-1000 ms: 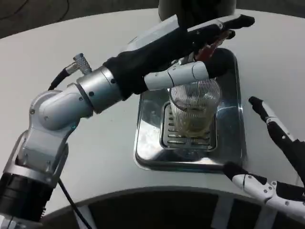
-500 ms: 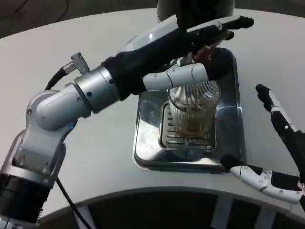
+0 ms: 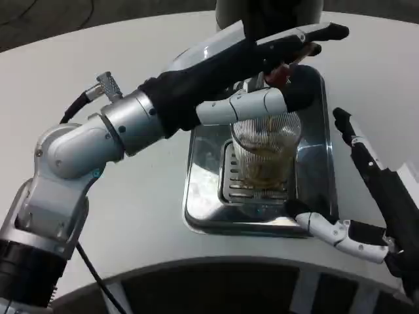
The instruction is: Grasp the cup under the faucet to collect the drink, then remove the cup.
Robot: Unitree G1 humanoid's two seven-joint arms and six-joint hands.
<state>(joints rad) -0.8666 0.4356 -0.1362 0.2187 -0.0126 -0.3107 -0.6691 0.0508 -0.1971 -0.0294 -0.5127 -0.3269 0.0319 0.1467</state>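
Note:
A clear ribbed cup (image 3: pixel 264 152) stands on the grate of a steel drip tray (image 3: pixel 203 196), with pale drink in its lower part. My left hand (image 3: pixel 262 62) reaches over the cup to the dispenser's red lever (image 3: pixel 283 70), fingers stretched on top of it and thumb (image 3: pixel 252 106) lying just above the cup's rim. My right hand (image 3: pixel 366 196) is open at the tray's right front corner, one finger by the tray's right rim and another over its front edge. It does not touch the cup.
The dark dispenser body (image 3: pixel 268 13) rises behind the tray. The white round table (image 3: pixel 131 190) drops off at its curved front edge just below the tray. My left forearm (image 3: pixel 111 131) crosses above the table's left half.
My right hand has moved left toward the tray and cup. The drink in the cup has risen a little. My left hand stays on the lever.

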